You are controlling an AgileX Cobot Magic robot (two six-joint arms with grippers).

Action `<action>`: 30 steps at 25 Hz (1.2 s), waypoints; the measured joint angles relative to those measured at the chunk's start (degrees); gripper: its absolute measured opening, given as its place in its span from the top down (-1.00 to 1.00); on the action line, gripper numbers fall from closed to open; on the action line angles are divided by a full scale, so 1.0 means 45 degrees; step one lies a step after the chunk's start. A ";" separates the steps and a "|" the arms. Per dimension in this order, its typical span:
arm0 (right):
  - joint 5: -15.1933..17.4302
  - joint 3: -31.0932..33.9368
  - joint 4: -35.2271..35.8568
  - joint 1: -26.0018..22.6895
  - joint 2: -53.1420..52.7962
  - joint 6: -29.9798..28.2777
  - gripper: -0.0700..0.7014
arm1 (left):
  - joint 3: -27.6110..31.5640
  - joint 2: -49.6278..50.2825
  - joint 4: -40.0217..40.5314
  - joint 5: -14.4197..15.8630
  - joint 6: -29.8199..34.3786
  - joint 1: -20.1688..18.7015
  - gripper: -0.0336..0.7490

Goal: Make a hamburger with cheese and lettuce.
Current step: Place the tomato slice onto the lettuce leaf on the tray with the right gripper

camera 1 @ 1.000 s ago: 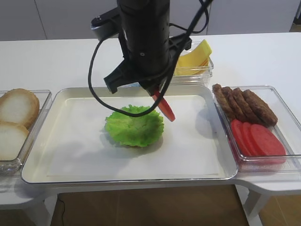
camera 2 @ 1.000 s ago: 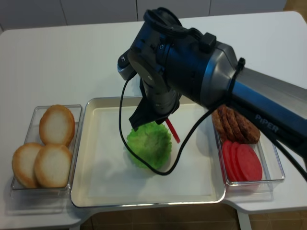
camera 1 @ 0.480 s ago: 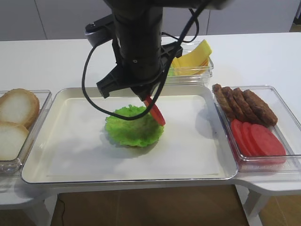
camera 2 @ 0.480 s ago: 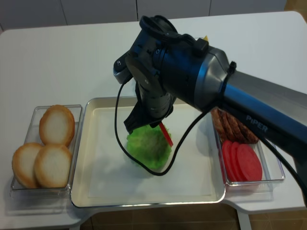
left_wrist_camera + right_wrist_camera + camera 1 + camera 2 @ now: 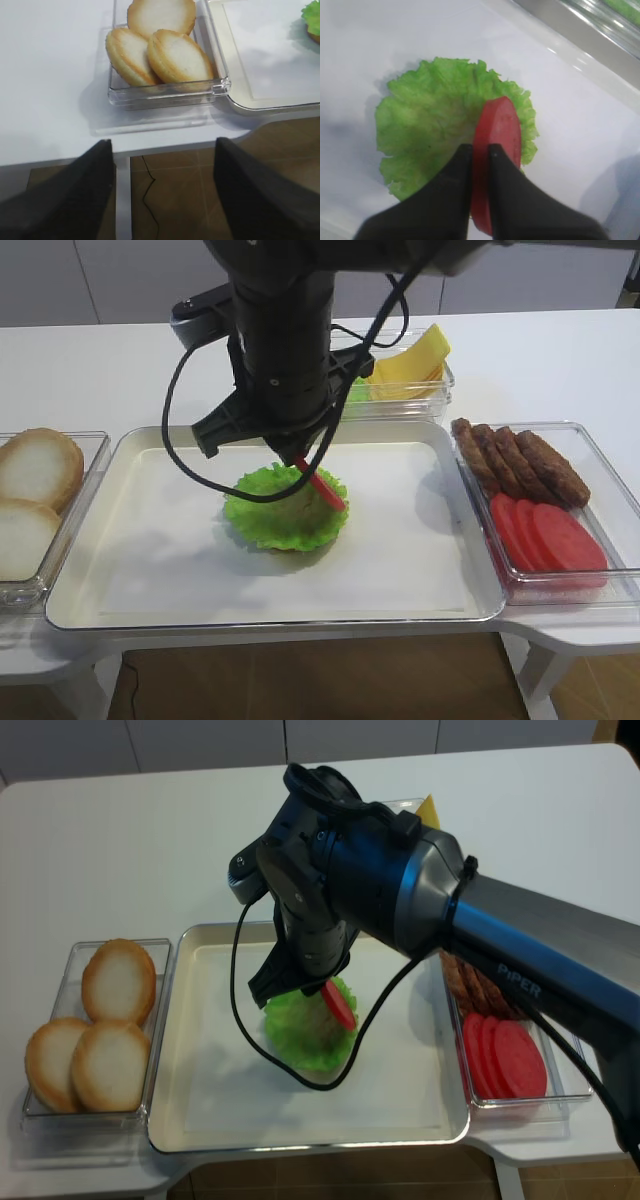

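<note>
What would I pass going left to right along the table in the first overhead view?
Buns → white tray → lettuce → red slice held edge-on over the lettuce → patties and tomato slices, sharing the far-right box.

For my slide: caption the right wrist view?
Right gripper pinches a red slice on edge above the lettuce.

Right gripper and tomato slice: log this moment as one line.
right gripper: shut on tomato slice | slice on edge, over lettuce | lettuce on tray | cheese still in bin
</note>
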 joint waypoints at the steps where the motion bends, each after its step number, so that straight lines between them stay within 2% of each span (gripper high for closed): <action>1: -0.0056 0.0000 0.0064 0.0000 0.0000 0.0000 0.67 | 0.0000 0.0000 0.0000 0.0000 0.0000 0.0000 -0.28; 9: -0.0111 0.0000 0.0174 0.0000 0.0000 0.0000 0.63 | 0.0000 0.0000 0.0000 0.0000 0.0000 0.0000 -0.28; 11: -0.0137 0.0000 0.0174 0.0000 0.0000 0.0000 0.52 | 0.0000 0.0000 0.0000 0.0000 0.0000 0.0000 -0.28; 18: -0.0154 0.0000 0.0526 0.0000 0.0000 0.0023 -0.09 | 0.0000 0.0000 0.0000 0.0000 0.0000 0.0000 -0.28; 25: -0.0260 0.0000 0.1112 0.0000 0.0000 0.0023 -0.34 | 0.0000 0.0000 0.0000 0.0000 0.0000 0.0000 -0.28; 30: -0.0120 0.0000 0.1307 -0.0057 -0.0055 -0.0466 -0.38 | 0.0000 0.0000 0.0000 0.0000 0.0000 0.0000 -0.28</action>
